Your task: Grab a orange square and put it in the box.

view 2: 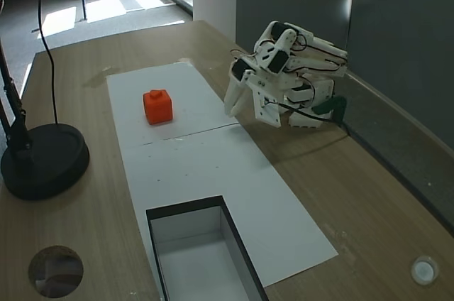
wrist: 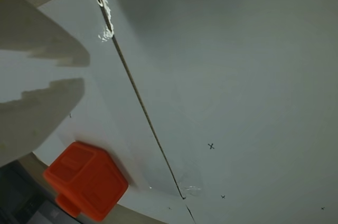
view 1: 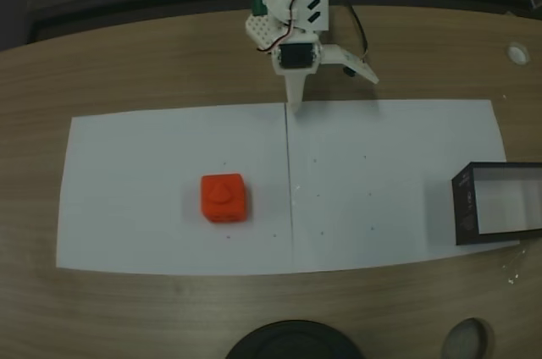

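Arm sits folded at the far edge of the table point(view 1: 127, 63); gripper point(view 1: 296, 103) tip hangs just at the paper's point(view 1: 389, 181) back edge, near the centre seam. Jaws: one finger splayed off to the side in both fixed views, so they read as parted, holding nothing.

Orange square point(view 1: 224, 198) rests on the paper w/ knob up, well apart from the gripper, on the seam's left in a fixed view point(view 2: 157, 106). In the wrist view it shows at bottom left point(wrist: 87, 179), beside the pale fingers point(wrist: 37, 113), not between them.

Box point(view 1: 500, 204) — black walls, pale inside — sits at the paper's other end, well apart from the square, partly cut off by the frame edge in both fixed views point(view 2: 202, 258).

Task not started; reach + grasp + carry all remain.

Risks, as judged:
- Square is off to the side of the gripper's line — approach w/o rotating the base would miss or nudge it across the smooth paper.
- Rounded edges + knob on top: a pinch that lands high or skewed could squirt the block out.
- Long carry to the box; weak grip may drop it en route.
- Thin box walls — low release could clip the rim and shove the box.
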